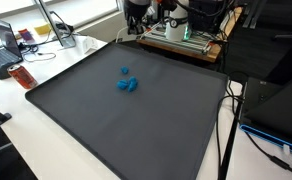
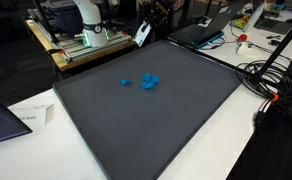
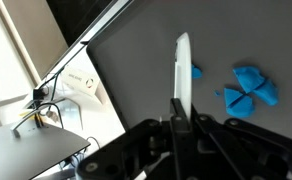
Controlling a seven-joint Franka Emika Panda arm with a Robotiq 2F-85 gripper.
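The blue pieces (image 1: 127, 83) are already cut apart. The gripper (image 3: 180, 100) is seen shut, far off, a thin white strip held.

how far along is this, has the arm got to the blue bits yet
Some cutting looks done: the blue pieces lie loose on the mat, cut apart. In hand: the pincer hangs near its edge, a thin white strip sticking out of it, gripped. Left: any more cutting of the pieces.
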